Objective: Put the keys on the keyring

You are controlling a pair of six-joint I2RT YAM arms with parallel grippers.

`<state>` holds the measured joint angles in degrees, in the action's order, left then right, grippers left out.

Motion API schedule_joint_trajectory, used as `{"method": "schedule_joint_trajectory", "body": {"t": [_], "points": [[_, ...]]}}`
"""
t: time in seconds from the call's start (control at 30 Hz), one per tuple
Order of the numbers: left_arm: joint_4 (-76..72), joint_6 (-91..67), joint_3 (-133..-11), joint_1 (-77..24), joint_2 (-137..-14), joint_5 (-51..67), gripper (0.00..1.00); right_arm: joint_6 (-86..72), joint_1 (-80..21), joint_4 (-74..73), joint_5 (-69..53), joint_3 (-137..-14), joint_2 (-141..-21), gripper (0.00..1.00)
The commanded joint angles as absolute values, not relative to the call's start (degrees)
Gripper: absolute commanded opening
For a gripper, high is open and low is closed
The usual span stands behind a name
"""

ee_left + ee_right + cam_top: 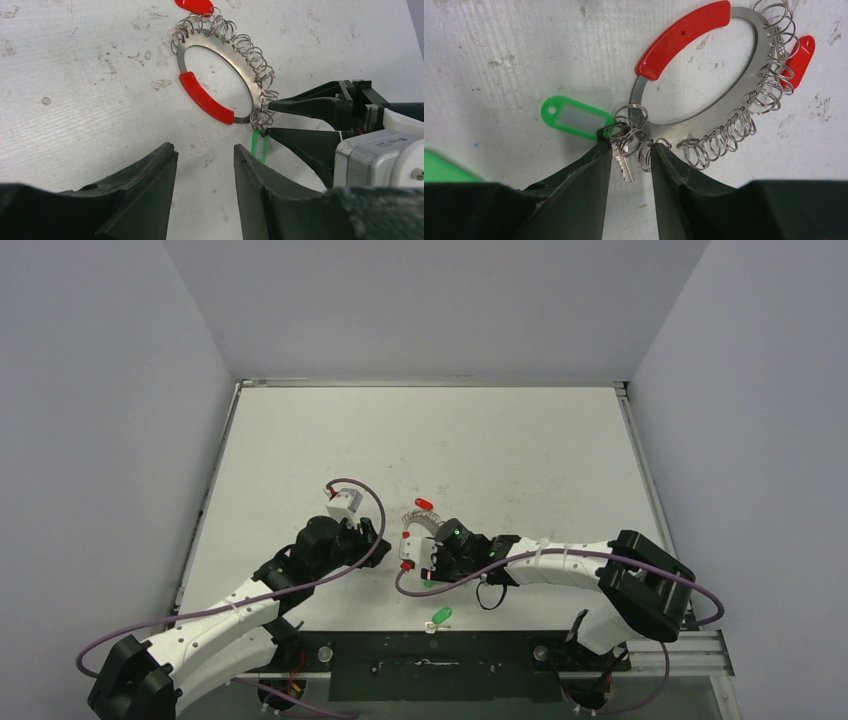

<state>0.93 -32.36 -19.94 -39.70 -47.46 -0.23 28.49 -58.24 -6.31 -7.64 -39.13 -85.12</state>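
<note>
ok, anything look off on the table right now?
One thing: a green-tagged key lies alone near the table's front edge, well apart from the keyring. The other key sits at the ring. Nothing looks damaged.

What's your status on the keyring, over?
Left gripper open, empty, short of keyring. Right gripper straddling one key at the ring's coils, grip unconfirmed. Second key lying loose, untouched. Nothing blocking.

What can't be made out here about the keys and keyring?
Right wrist view: whether the right gripper actually pinches the key; its jaws cover the contact.
Left wrist view: green tag mostly hidden behind that gripper.
Top view: second green tag, too small to show its key in detail.
Left wrist view: red tag, cut by top edge.
</note>
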Motion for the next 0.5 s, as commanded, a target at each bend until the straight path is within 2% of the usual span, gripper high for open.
{"method": "schedule_joint_trajectory", "body": {"t": [0.0, 0.07, 0.23, 0.47], "points": [[-0.2, -32.6, -20.1, -40.0, -46.5, -1.1, 0.44, 28.7, -58.6, -4.2, -5.5, -42.1, -86.5, 0.34], [-0.1, -32.6, -20.1, -40.1, -46.3, -1.1, 0.44, 28.7, -58.6, -4.3, -5.5, -42.6, -87.3, 0.27], [0.8, -32.6, -20.0, -40.0, -45.7, -1.3, 0.44, 28.9, -58.7, -7.2, -5.0, -44.1, -88.1, 0.02], [1.8, -32.4, -19.2, -40.1, -44.8, -1.8, 0.44, 30.6, -58.7, -9.9, -4.7, -42.9, -83.0, 0.00]]}}
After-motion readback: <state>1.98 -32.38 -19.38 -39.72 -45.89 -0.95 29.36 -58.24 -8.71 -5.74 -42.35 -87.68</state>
